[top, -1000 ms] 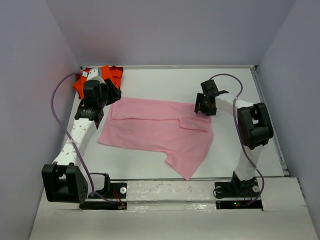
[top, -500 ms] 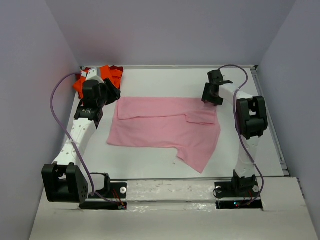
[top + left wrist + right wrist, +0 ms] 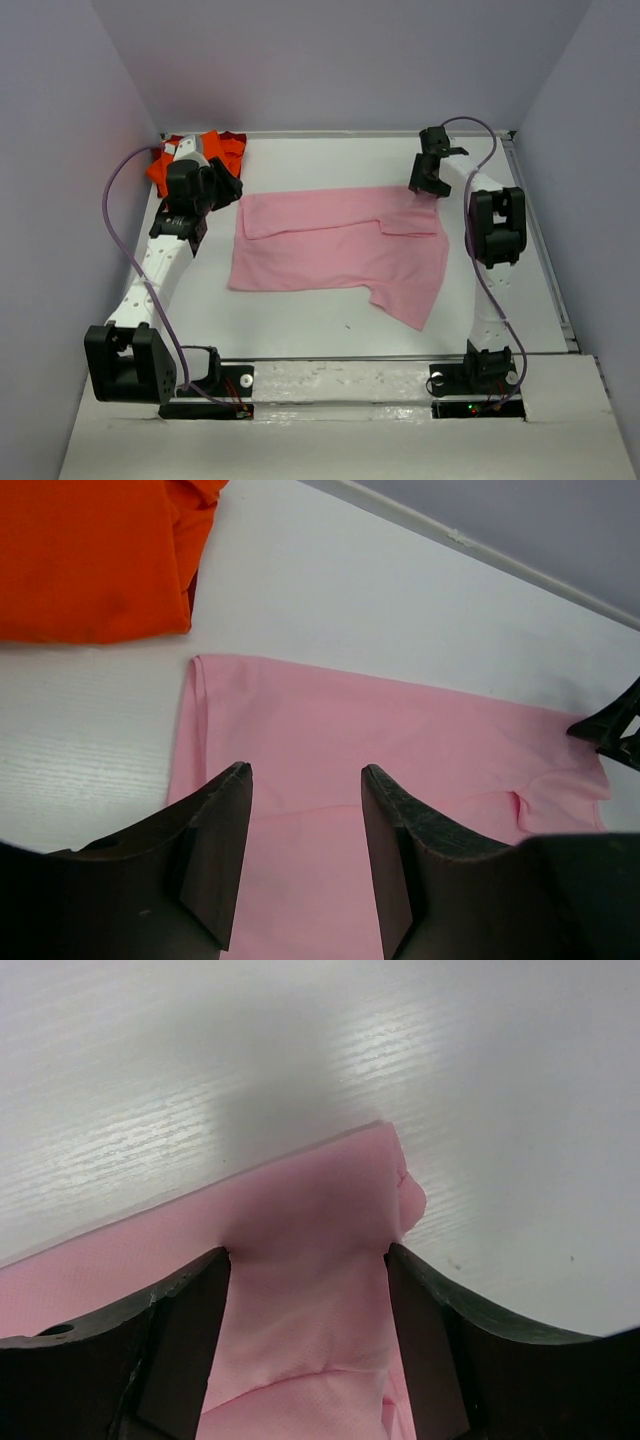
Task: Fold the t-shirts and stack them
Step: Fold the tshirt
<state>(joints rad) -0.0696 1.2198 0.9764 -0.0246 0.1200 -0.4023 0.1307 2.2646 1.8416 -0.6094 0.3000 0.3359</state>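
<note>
Pink t-shirt, look: the pink t-shirt (image 3: 330, 245) (image 3: 400, 730) (image 3: 310, 1220) is light pink and spread mostly flat in one layer, with a narrow fold along its far edge and a small flap doubled over near its right end.
Pink t-shirt, place: it lies mid-table on the white table (image 3: 330, 160), between my two arms and clear of the orange t-shirt (image 3: 215, 150) (image 3: 90, 560), which is bunched in the far left corner.
Long axis: it runs left to right, roughly parallel to the back wall.
Pointing: one loose tail of cloth angles toward the near right.
My right gripper (image 3: 428, 185) (image 3: 307, 1252): open over the shirt's far right corner. The cloth fills the gap between my fingers and a nub pokes out past the tips.
My left gripper (image 3: 222, 188) (image 3: 305, 790): fingers spread with nothing between them, hanging over the shirt's left end.
</note>
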